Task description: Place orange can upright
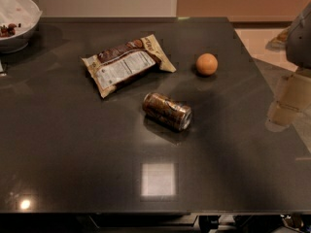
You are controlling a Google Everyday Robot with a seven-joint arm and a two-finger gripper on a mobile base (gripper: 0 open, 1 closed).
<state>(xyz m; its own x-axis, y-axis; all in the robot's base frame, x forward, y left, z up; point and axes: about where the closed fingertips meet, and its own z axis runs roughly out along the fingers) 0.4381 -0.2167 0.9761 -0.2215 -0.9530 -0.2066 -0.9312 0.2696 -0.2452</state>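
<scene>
A white bowl is sitting at the far left corner of the dark surface. A snack bag is lying flat to its right. The orange can is lying on its side near the centre of the surface, well short of upright. Its long axis is running from far-left to near-right, with the silver top pointing near-right. An orange fruit is resting beyond it. The claw is hanging past the right edge, well apart from the can. It is open. Judged from here, the reach is going leftward, meeting the can's top end first.

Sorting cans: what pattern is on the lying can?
Orange can: bronze with dark swirls, camera view. Tool sits at right edge.
</scene>
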